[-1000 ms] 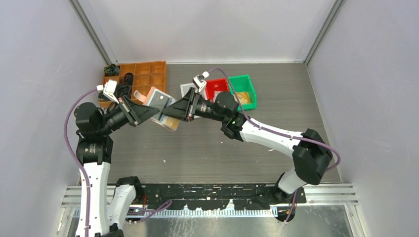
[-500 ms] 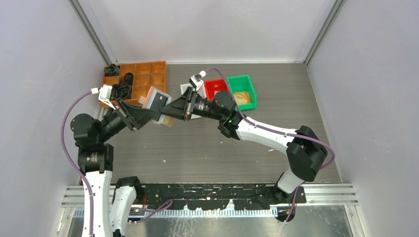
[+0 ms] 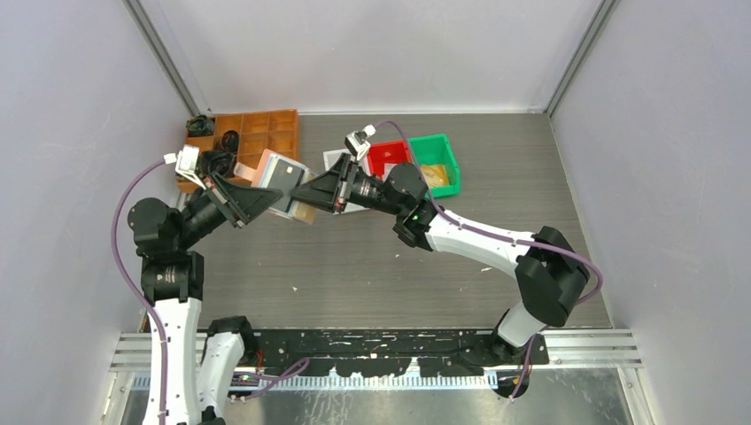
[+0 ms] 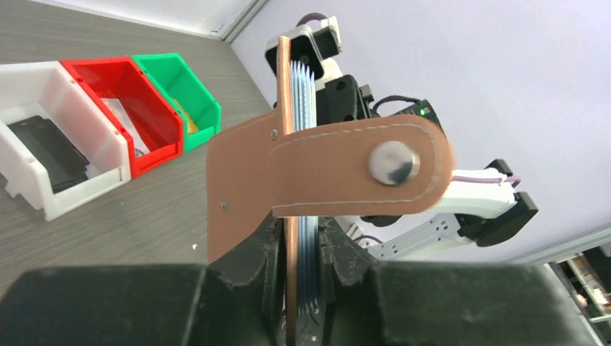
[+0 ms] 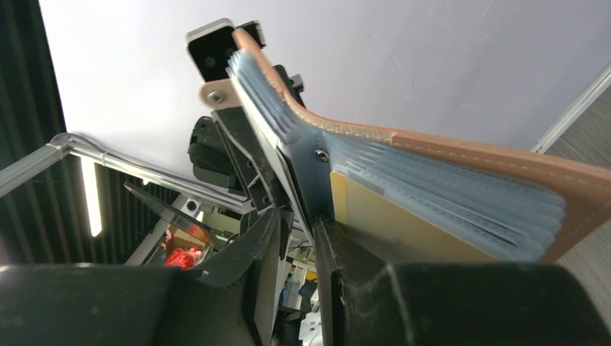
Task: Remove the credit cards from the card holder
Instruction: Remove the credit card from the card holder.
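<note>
Top external: one card holder [image 3: 282, 177], three bins [image 3: 334, 161] [image 3: 390, 152] [image 3: 443, 152].

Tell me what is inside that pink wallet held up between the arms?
Grey slotted pockets fan out inside the pink wallet, and one yellowish card peeks from a slot. Whatever sits deeper in the other pockets is covered.

The salmon-pink card holder [image 3: 270, 168] is up in the air, opened on edge, its pale grey pockets fanned apart and its snap tab folded across. A yellowish card [image 5: 389, 223] sits in one pocket; a grey card [image 3: 285, 175] shows on the open face.
</note>
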Controlling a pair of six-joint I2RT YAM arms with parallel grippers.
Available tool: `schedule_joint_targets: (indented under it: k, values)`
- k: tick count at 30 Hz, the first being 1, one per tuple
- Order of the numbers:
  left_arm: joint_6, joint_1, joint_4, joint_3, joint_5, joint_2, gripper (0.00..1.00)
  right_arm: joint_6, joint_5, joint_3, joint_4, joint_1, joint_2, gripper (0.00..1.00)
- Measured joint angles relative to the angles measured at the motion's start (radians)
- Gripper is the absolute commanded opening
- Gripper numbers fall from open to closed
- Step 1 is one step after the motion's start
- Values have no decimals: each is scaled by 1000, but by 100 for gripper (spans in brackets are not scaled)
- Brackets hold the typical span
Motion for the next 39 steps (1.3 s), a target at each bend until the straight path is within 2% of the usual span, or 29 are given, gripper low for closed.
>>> schedule_joint_targets:
  k: [7, 14, 17, 19, 21, 24, 28, 33, 39]
  values:
    - [-130, -2, 71, 0, 13, 22, 6, -5, 46, -41, 47, 4, -43, 27]
    - [-126, -2, 73, 0, 14, 2, 6, -2, 49, -46, 80, 5, -46, 22]
    - [-93, -2, 61, 0, 13, -13, 13, 2, 48, -46, 84, 5, -45, 17]
    - [-58, -2, 33, 5, 8, -25, 25, 3, 47, -47, 84, 5, -43, 10]
    - [-23, -2, -3, 15, 6, -29, 32, 2, 46, -50, 84, 6, -41, 4]
    - [2, -10, -50, 22, 33, -31, 34, -1, 59, -51, 84, 7, -40, 1]
    - [5, -15, -69, 23, 57, -27, 30, -5, 70, -55, 84, 7, -40, 1]
    - [-41, -15, -66, 24, 57, 3, 19, -9, 81, -78, 104, 7, -45, 1]
    - [-122, -23, -48, 23, 60, 41, 15, -38, 113, -139, 115, 6, -95, 1]
